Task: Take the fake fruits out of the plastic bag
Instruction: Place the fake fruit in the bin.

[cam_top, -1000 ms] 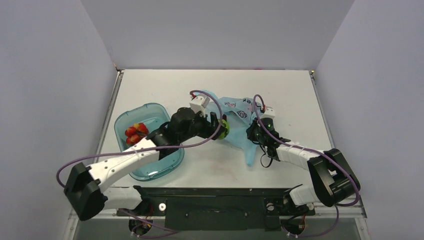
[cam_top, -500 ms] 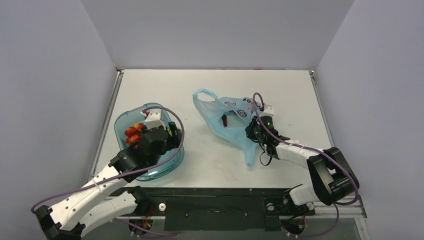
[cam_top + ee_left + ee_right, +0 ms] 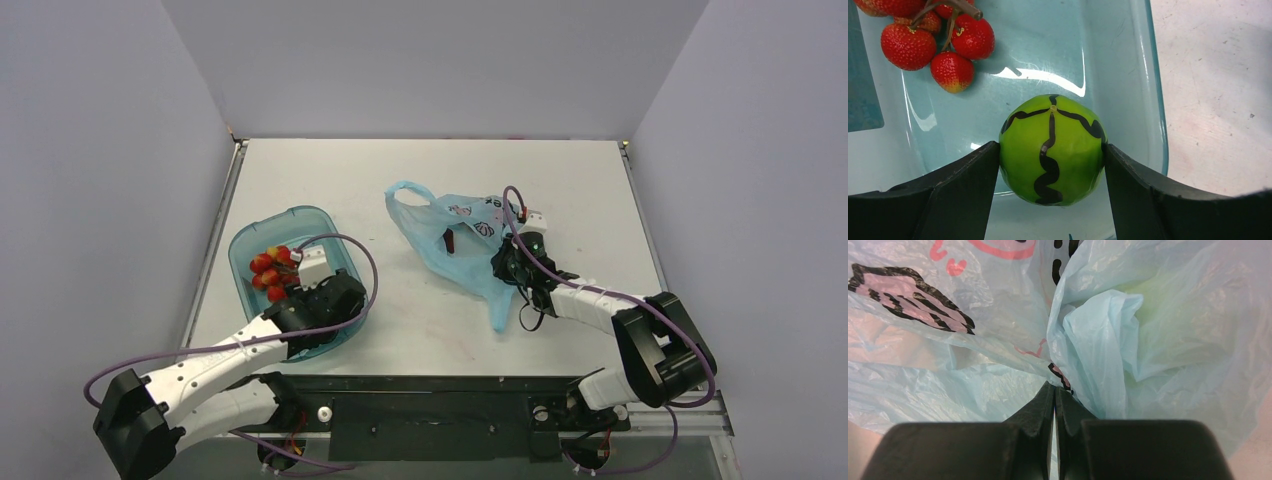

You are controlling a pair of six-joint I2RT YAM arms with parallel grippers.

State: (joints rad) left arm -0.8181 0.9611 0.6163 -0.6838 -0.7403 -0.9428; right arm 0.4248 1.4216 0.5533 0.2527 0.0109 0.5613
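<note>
My left gripper (image 3: 1052, 154) is shut on the green ball with dark stripes (image 3: 1058, 131) and holds it just above the floor of the teal tray (image 3: 1143, 100), near the tray's right wall. The red berry cluster (image 3: 930, 37) lies in the tray beyond it, and also shows in the top view (image 3: 270, 268). In the top view the left gripper (image 3: 338, 298) is over the tray's near right part. My right gripper (image 3: 1054, 387) is shut on a fold of the light-blue plastic bag (image 3: 1148, 340). The bag (image 3: 460, 245) lies mid-table with a dark shape (image 3: 449, 241) at its mouth. A faint green shows through its film (image 3: 1153, 305).
The teal tray (image 3: 245, 245) stands at the left of the table, close to the left wall. The right gripper (image 3: 512, 268) rests at the bag's right end. The bag's handle loop (image 3: 405, 190) points to the far left.
My left arm has drawn back from the bag with the striped green ball, swung left and now holds it low inside the tray. The right gripper has stayed on the bag.
</note>
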